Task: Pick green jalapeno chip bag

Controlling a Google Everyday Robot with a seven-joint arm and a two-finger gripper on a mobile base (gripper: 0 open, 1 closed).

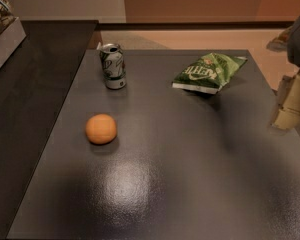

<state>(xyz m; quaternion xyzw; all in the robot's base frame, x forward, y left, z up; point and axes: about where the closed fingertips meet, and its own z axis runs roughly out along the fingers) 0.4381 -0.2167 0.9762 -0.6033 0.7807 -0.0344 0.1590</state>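
While I watch from the one camera, the green jalapeno chip bag (208, 73) lies flat on the far right part of the dark grey table (190, 184), its white edge turned toward me. The gripper (291, 104) sits at the right edge of the view, nearer to me than the bag and to its right, past the table's right edge. Bag and gripper are apart, no contact. The gripper is open; nothing is visibly held in it.

Writing: white lettering runs across the bag's face, but I cannot read it from this angle. No brand legible.

Left of the bag, well apart, a green-and-white soda can (113, 65) stands upright near the far left part of the table, top opened; its markings are not readable. Nearer to me than the can, an orange (101, 129) rests on the table.

Count: one chip bag, one can, one orange, one gripper.

A second, darker surface (35, 109) adjoins on the left, with a white box (5, 41) at its far corner.
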